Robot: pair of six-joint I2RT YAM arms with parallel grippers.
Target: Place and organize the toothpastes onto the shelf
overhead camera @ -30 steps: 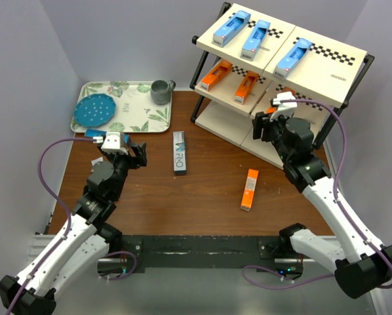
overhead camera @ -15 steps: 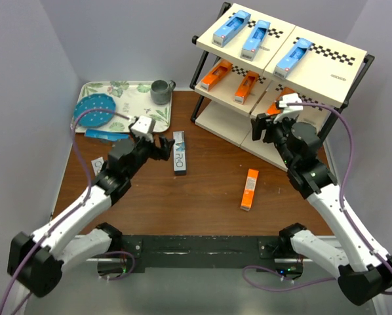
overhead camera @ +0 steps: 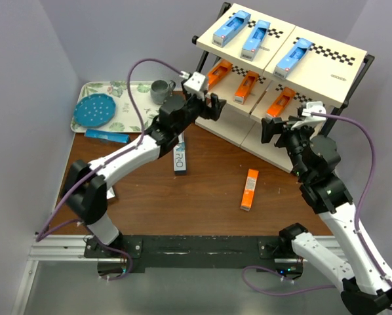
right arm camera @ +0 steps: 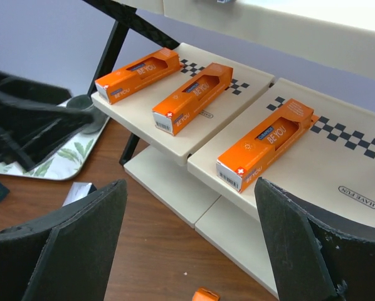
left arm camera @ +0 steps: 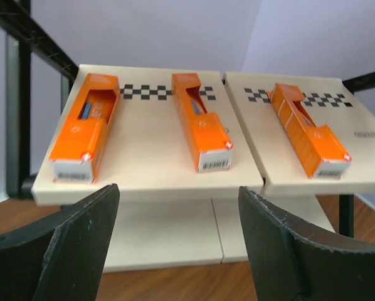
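Observation:
The shelf (overhead camera: pixel 314 79) stands at the back right. Its top tier holds three light blue toothpastes (overhead camera: pixel 255 38). Its middle tier holds three orange toothpastes (overhead camera: pixel 246 87), also in the left wrist view (left arm camera: pixel 200 122) and the right wrist view (right arm camera: pixel 192 97). On the table lie an orange toothpaste (overhead camera: pixel 249 189), a grey-and-teal toothpaste (overhead camera: pixel 180 157) partly under my left arm, and a light blue one (overhead camera: pixel 107 136). My left gripper (overhead camera: pixel 209 105) (left arm camera: pixel 178 244) is open and empty in front of the middle tier. My right gripper (overhead camera: pixel 274 128) (right arm camera: pixel 190 244) is open and empty by the shelf's lower right.
A leaf-patterned tray (overhead camera: pixel 134 118) at the back left carries a blue plate (overhead camera: pixel 96 109) and a grey mug (overhead camera: pixel 161 90). The shelf's bottom board (left arm camera: pixel 150 238) is bare. My left arm (right arm camera: pixel 24 125) reaches across the left of the right wrist view.
My left arm has swung from the left of the table up and right to the shelf front, gripper still open. My right gripper has drifted slightly right.

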